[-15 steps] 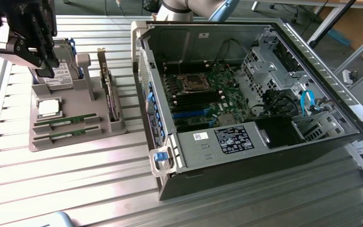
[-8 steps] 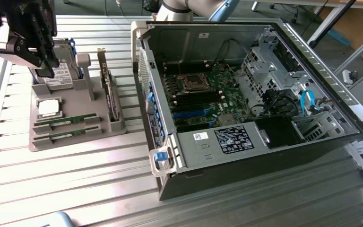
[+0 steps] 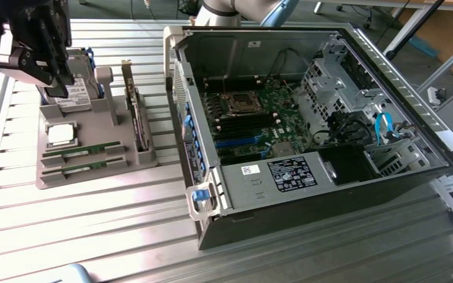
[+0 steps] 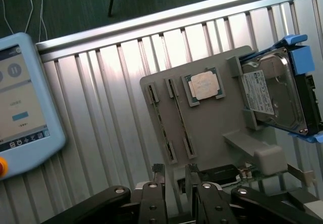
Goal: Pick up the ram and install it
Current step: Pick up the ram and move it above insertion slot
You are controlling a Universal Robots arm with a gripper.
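The open computer case lies at the exterior view's right. Beside it, the grey holder carries the hard drive. The gripper hovers above the holder, its fingers partly open and empty. Two ram sticks stand on edge in the holder's slots, parallel, their long axes pointing toward the case

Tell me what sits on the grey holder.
The grey holder carries two ram sticks in slots, a silver processor chip, a hard drive with blue rails and an upright card. The open gripper hangs above; in the exterior view it hides part of the drive.
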